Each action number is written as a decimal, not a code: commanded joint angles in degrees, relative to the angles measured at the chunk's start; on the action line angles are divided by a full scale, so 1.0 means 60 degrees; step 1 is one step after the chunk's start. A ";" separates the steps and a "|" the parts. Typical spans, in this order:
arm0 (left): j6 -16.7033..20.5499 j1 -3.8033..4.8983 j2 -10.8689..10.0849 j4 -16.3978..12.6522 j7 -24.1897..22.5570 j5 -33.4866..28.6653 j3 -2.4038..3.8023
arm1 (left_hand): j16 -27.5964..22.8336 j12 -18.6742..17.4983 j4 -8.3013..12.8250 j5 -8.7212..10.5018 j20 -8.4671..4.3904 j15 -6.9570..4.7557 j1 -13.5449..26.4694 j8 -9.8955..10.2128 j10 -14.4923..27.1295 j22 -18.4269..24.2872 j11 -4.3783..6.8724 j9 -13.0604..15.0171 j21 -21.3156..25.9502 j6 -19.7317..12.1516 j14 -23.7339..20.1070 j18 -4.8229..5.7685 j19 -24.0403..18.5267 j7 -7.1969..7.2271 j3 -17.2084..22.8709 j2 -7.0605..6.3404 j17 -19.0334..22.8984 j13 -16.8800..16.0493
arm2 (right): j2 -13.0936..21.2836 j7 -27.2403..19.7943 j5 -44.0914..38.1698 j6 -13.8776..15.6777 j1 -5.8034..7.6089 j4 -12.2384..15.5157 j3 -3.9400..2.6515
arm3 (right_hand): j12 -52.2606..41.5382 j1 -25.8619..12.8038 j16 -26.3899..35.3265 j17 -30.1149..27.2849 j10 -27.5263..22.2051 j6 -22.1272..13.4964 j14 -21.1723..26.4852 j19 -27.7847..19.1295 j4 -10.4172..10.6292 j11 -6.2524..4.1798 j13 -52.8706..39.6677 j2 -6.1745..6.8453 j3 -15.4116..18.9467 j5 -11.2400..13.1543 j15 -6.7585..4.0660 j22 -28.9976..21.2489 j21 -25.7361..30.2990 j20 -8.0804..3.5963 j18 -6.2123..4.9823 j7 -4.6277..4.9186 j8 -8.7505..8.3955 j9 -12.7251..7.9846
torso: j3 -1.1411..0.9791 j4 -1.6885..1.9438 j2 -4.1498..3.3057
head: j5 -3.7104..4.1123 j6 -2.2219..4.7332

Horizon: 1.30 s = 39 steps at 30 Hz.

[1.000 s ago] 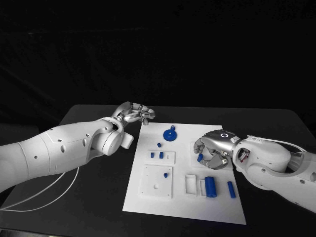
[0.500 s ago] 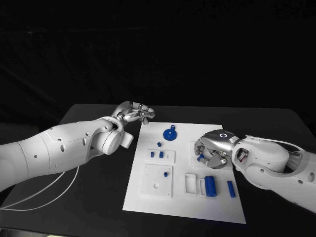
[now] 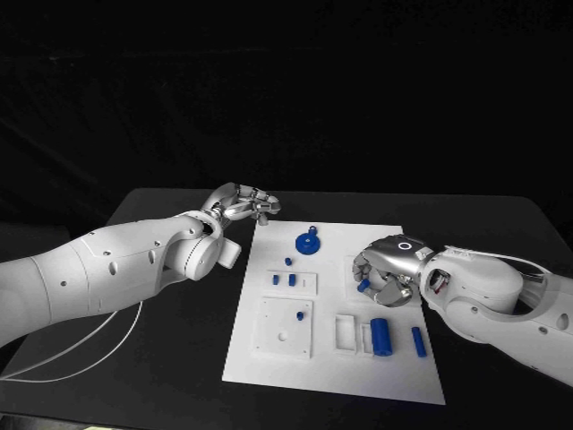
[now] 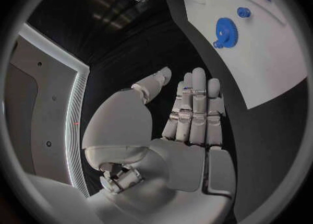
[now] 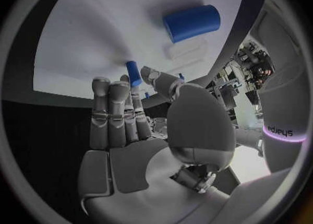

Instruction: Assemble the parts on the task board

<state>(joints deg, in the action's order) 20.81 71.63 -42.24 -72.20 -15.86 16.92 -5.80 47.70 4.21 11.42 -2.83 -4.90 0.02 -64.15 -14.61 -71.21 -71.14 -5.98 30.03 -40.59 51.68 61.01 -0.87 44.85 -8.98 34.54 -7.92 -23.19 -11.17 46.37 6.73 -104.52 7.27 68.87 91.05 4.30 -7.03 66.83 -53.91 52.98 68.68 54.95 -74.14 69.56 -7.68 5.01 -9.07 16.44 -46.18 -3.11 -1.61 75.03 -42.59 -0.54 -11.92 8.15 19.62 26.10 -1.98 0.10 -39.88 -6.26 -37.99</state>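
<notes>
Hands over the task board, one small blue peg held

Left hand (image 3: 243,204) is seen at the far left corner of the task board (image 3: 336,381), over the black table (image 3: 170,358), just off the white plate's edge. In the left wrist view its fingers (image 4: 195,109) are stretched out side by side, with the thumb set apart and nothing held between them. A blue gear-shaped part (image 3: 309,243) lies flat on the board near that hand, at the board's far end. Two small blue pegs (image 3: 284,280) stand close together further toward the middle. A raised white block with a blue spot (image 3: 288,328) is placed at the board's near left. A large blue cylinder (image 3: 380,338) lies in the board's near right area, and a slim blue bar (image 3: 418,342) lies just beside it. Right hand (image 3: 388,273) is held above the board's right side, and a small blue peg (image 5: 133,73) is pinched at its fingertips, thumb against fingers.
</notes>
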 commanded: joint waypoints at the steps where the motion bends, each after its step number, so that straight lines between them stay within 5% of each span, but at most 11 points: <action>1: -0.0124 0.0011 0.0008 -0.0012 -0.0048 -0.0056 0.0007 | -0.0055 -0.0030 -0.0048 -0.0063 -0.0096 0.0023 0.0048 -0.0040 0.0061 -0.0011 0.0006 -0.0010 0.0058 -0.0059 0.0068 -0.0112 -0.0015 -0.0020 -0.0019 0.0019 -0.0011 0.0000 | -0.0002 0.0032 -0.0151 -0.0112 -0.0006 0.0009 0.0002 | 0.0036 -0.0008 -0.0005 -0.0012 -0.0046 -0.0039 0.0041 -0.0075 -0.0057 -0.0009 0.0010 0.0054 -0.0009 0.0033 0.0012 0.0166 -0.0026 -0.0016 -0.0513 -0.0008 -0.0060 -0.0008 | 0.0000 0.0002 0.0000 | 0.0005 -0.0007; 15: -0.0130 0.0010 0.0003 -0.0003 -0.0047 -0.0056 0.0006 | -0.0063 -0.0030 -0.0062 -0.0064 -0.0095 0.0024 0.0059 -0.0041 0.0065 -0.0017 0.0005 -0.0014 0.0064 -0.0065 0.0071 -0.0112 -0.0011 -0.0023 -0.0020 0.0032 -0.0025 0.0000 | -0.0003 0.0044 -0.0223 -0.0161 -0.0008 0.0032 0.0005 | -0.0040 0.0072 -0.0034 -0.0021 0.0094 0.0083 0.0038 -0.0056 0.0004 -0.0046 -0.0035 -0.0098 -0.0195 0.0051 -0.0023 0.0154 -0.0029 -0.0023 -0.0513 -0.0057 0.0003 0.0012 | -0.0005 0.0004 -0.0005 | 0.0018 -0.0035; 24: -0.0140 0.0009 0.0010 0.0006 -0.0047 -0.0056 0.0006 | -0.0073 -0.0028 -0.0082 -0.0065 -0.0094 0.0025 0.0076 -0.0043 0.0068 -0.0023 0.0004 -0.0017 0.0071 -0.0068 0.0074 -0.0112 -0.0007 -0.0024 -0.0020 0.0050 -0.0038 -0.0001 | -0.0019 0.0048 -0.0327 0.0016 -0.0035 0.0111 0.0005 | -0.0424 0.0205 -0.0125 -0.0015 0.0772 0.0646 -0.0073 0.0093 -0.0014 -0.0318 -0.0283 -0.0687 -0.0504 0.0054 -0.0284 0.0181 -0.0160 -0.0043 -0.0513 -0.0314 0.0347 0.0223 | -0.0003 -0.0005 -0.0001 | 0.0024 -0.0044; 39: -0.0140 0.0009 0.0006 0.0014 -0.0041 -0.0057 0.0006 | -0.0081 -0.0027 -0.0090 -0.0065 -0.0096 0.0024 0.0075 -0.0046 0.0070 -0.0029 0.0005 -0.0019 0.0077 -0.0070 0.0076 -0.0114 -0.0005 -0.0023 -0.0014 0.0068 -0.0050 -0.0002 | -0.0020 0.0326 -0.0697 0.0356 -0.0049 0.0184 0.0002 | -0.0527 0.0141 -0.0197 0.0010 0.0944 0.0779 -0.0161 0.0216 -0.0154 -0.0403 -0.0415 -0.0747 -0.0521 0.0054 -0.0367 0.0179 -0.0271 -0.0082 -0.0513 -0.0380 0.0435 0.0334 | 0.0003 0.0006 -0.0002 | 0.0039 -0.0057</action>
<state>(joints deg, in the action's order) 20.63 71.63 -42.28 -72.05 -15.78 16.89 -5.80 47.48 4.21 11.27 -2.83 -4.90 0.13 -63.93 -14.61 -71.20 -71.23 -5.96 29.98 -40.37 51.68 61.12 -0.87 44.85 -8.98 34.39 -7.69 -23.41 -11.17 46.32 8.13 -107.14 8.47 68.63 91.99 4.32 -9.90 67.74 -54.80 52.99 73.15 59.20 -75.05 70.44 -8.24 2.46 -11.44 12.49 -49.41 -2.88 -3.47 75.03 -43.92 -0.94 -11.93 5.95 21.90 27.96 -1.98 0.12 -39.88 -6.03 -38.33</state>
